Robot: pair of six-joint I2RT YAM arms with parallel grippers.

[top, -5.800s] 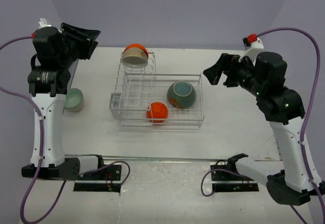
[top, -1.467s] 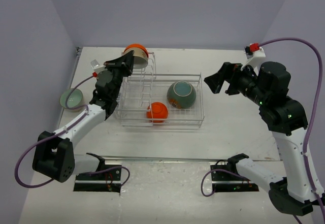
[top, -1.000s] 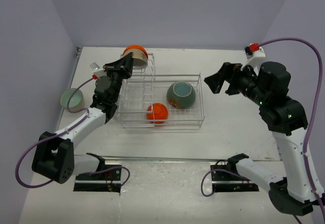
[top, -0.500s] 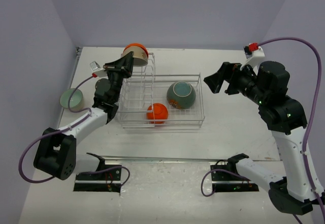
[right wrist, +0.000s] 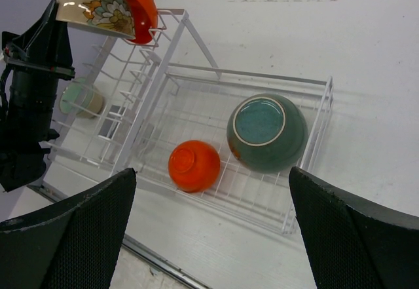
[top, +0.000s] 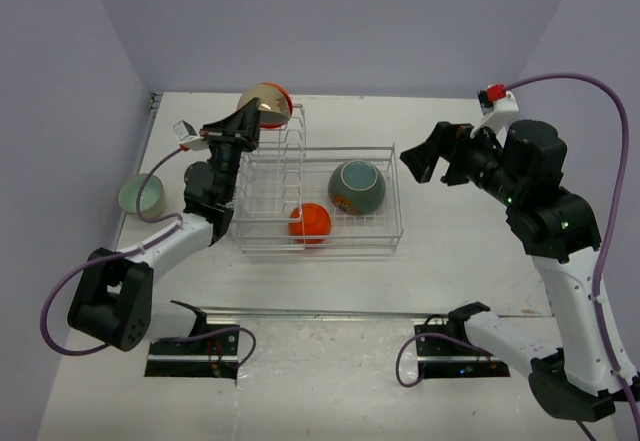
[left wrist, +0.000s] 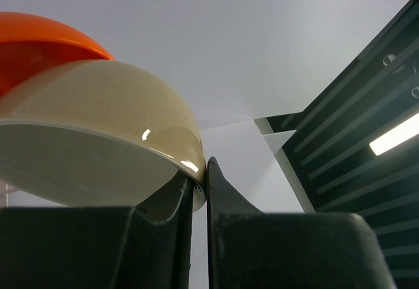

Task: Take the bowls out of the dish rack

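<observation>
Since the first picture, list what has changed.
The left tool swung to the tall slots of the dish rack, shut on the rim of the cream bowl and tipped it up. The right tool stays open. Unmoved: teal bowl, orange bowl in the basket, pale green bowl.

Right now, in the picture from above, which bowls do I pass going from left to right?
pale green bowl → cream bowl → orange bowl lying low in the rack → big dark green bowl

Robotics lab test cell: a white counter (top: 460, 266) boxed in by plain lavender walls (top: 330, 21), a left arm (top: 165, 243) and right arm (top: 570, 281) trailing purple cables (top: 560, 75) bolted at its near edge, a wire dish rack (top: 270, 181) set out, and a ceiling strip light (left wrist: 395, 134) overhead.
</observation>
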